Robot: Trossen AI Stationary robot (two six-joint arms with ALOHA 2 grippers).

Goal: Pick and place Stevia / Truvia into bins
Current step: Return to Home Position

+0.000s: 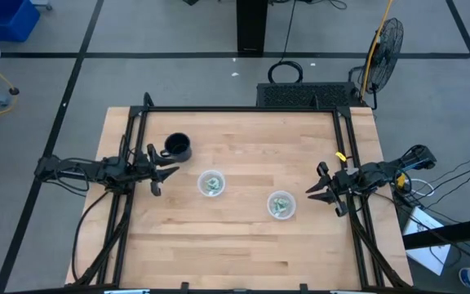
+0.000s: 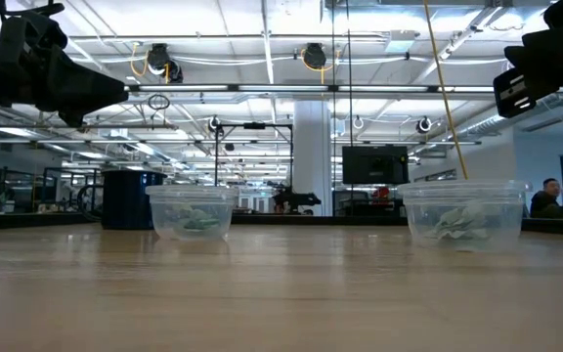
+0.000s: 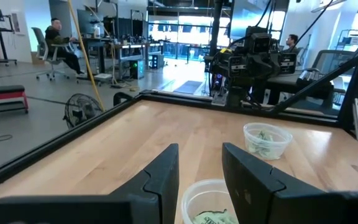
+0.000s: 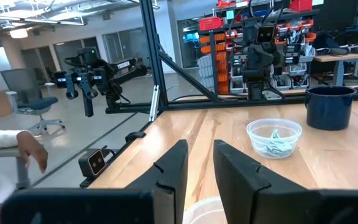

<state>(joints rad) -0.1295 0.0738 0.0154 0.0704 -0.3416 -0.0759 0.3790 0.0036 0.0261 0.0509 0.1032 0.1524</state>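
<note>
Two clear plastic cups stand on their bases on the wooden table: one left of centre [image 1: 211, 183] [image 2: 192, 210] and one right of centre [image 1: 281, 204] [image 2: 462, 211]. Pale green and white Stevia packets lie inside both [image 3: 265, 138] [image 4: 275, 140]. I see no loose packet on the table top. My left gripper [image 1: 166, 171] [image 3: 199, 158] hovers open above the table, left of the left cup. My right gripper [image 1: 312, 193] [image 4: 199, 155] hovers open, right of the right cup. Neither holds anything.
A black mug [image 1: 177, 147] [image 4: 331, 107] stands near the left gripper, toward the far edge. A black frame [image 1: 243, 109] runs along the table's far and side edges. A person's hand [image 4: 31, 151] shows beyond the table. Bare wood [image 1: 235, 253] lies toward the near edge.
</note>
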